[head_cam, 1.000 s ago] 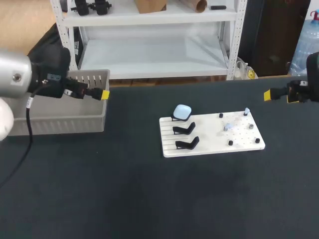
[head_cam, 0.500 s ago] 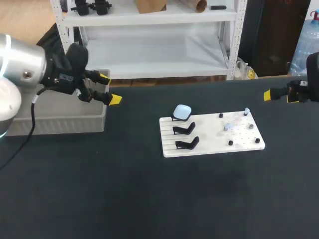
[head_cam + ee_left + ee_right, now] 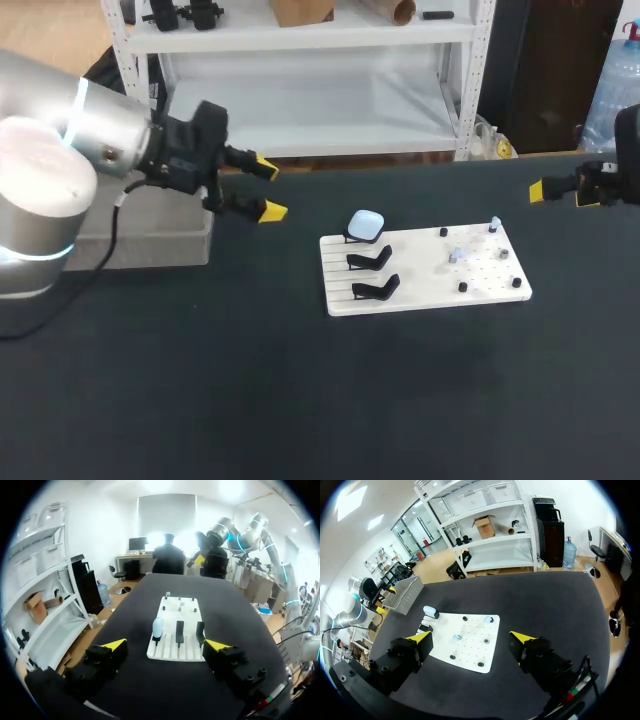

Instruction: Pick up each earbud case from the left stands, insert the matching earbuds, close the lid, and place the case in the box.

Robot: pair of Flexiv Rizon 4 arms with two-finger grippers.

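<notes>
Case (image 3: 157,628) ahead of left hand (image 3: 165,644).

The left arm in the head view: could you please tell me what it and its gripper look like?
The left arm has thick, rounded silver-grey links with a white joint cap and a thin pale blue ring. A black cable runs from its black wrist section. The left gripper is black, with two slim fingers ending in bright yellow tips.

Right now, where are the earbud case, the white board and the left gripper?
earbud case (image 3: 366,223): head view, on its pale top face.
white board (image 3: 420,272): head view, on a bare patch near its middle.
left gripper (image 3: 270,189): head view, midway between its open yellow tips.
</notes>
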